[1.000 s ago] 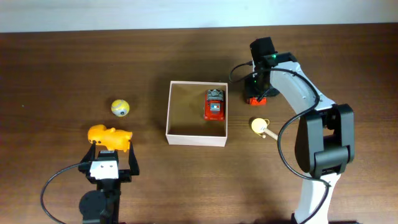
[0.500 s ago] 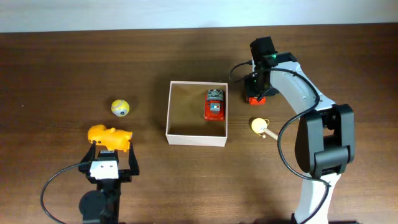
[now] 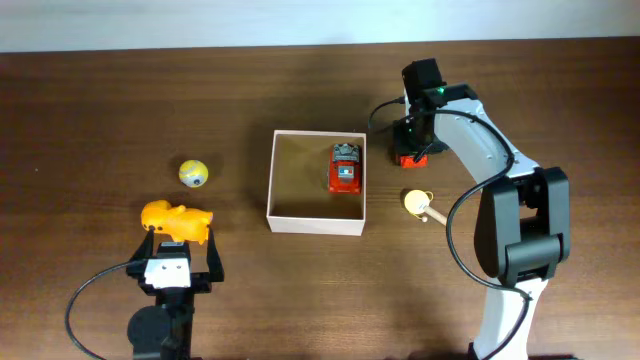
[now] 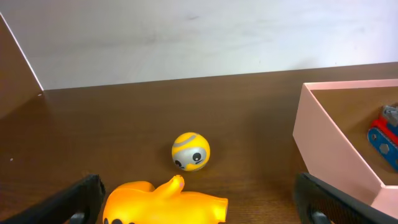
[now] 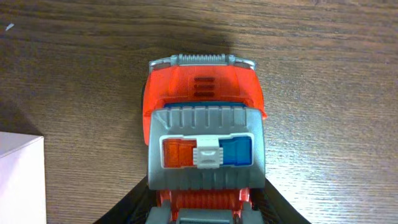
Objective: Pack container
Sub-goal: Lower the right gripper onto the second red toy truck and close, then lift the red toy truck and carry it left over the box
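Note:
The container (image 3: pixel 315 223) is a square white-walled box with a tan floor at mid-table, and a red toy car (image 3: pixel 345 170) lies in its right half. Just right of it, my right gripper (image 3: pixel 411 150) points down over a red and grey toy truck (image 3: pixel 408 158). In the right wrist view both black fingers (image 5: pixel 134 202) press the sides of the truck (image 5: pixel 205 124), which rests on the table. My left gripper (image 4: pixel 208 211) stands wide open and raised at the front left, with a yellow animal toy (image 4: pixel 163 202) beyond its fingers, untouched.
A yellow ball with a face (image 3: pixel 194 174) sits beyond the yellow animal toy (image 3: pixel 177 219), left of the container. A small yellow toy on a stick (image 3: pixel 418 203) lies right of the container's front corner. The container's pale wall (image 4: pixel 329 149) fills the right of the left wrist view.

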`<action>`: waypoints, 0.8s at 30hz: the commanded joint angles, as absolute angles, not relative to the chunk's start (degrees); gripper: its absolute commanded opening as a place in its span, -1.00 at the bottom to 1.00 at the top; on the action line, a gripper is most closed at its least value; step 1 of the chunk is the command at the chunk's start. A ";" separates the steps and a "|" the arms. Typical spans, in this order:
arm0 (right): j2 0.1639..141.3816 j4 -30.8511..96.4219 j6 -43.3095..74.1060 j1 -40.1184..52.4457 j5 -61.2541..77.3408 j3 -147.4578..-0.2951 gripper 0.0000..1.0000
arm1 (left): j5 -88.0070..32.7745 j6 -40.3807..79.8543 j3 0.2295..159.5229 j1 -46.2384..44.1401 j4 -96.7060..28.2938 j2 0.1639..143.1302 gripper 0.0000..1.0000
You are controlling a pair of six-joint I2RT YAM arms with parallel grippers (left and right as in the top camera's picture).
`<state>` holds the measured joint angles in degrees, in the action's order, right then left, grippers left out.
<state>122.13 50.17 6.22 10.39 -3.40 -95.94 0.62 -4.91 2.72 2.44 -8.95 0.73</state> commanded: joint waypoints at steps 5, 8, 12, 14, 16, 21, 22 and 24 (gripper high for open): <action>122.28 50.09 3.31 10.44 -3.75 -99.26 -0.22 | -0.05 -5.43 2.48 2.79 -8.91 0.36 0.98; 122.28 50.06 3.16 10.44 -3.77 -100.40 -0.23 | -0.05 -5.43 2.48 2.79 -8.91 0.36 0.99; 122.28 50.09 1.67 10.44 -3.97 -101.78 -0.32 | -0.05 -5.43 2.48 2.79 -8.91 0.36 0.98; 122.28 50.24 1.67 10.44 -4.51 -102.39 -0.31 | -0.05 -5.41 2.48 2.79 -8.91 0.36 0.98; 122.26 50.57 1.67 10.44 -5.23 -103.07 -0.31 | -0.05 -5.43 2.48 2.79 -8.91 0.36 0.98; 122.23 50.46 0.80 10.44 -5.26 -103.79 -0.29 | -0.05 -5.43 2.48 2.79 -8.91 0.36 0.98; 122.23 50.48 0.80 10.44 -5.26 -103.79 -0.29 | -0.05 -5.41 2.48 2.79 -8.91 0.36 0.99; 122.23 50.57 0.82 10.44 -5.23 -103.79 -0.29 | -0.05 -5.43 2.48 2.79 -8.91 0.36 0.98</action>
